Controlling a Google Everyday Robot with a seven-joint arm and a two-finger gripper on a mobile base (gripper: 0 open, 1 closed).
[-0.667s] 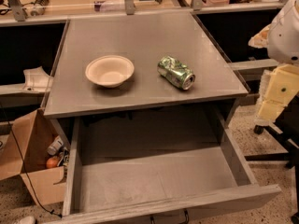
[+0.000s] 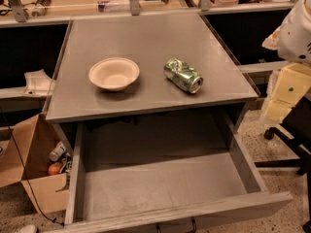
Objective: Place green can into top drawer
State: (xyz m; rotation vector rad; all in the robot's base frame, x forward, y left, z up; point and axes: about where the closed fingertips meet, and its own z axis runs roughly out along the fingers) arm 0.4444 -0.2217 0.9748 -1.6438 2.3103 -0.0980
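Broadly, a grey desk (image 2: 146,38) fills the view, and beneath it the top drawer (image 2: 160,186) stands pulled well out, its floor bare. At the left, a cardboard box (image 2: 29,149) sits on the floor. The gripper (image 2: 284,93) hangs off the desk's right edge, holding nothing, wide open. A cream bowl (image 2: 113,73) rests on the desktop, and the green can (image 2: 183,75) lies on its side to the bowl's right, apart from it and well clear of the gripper.
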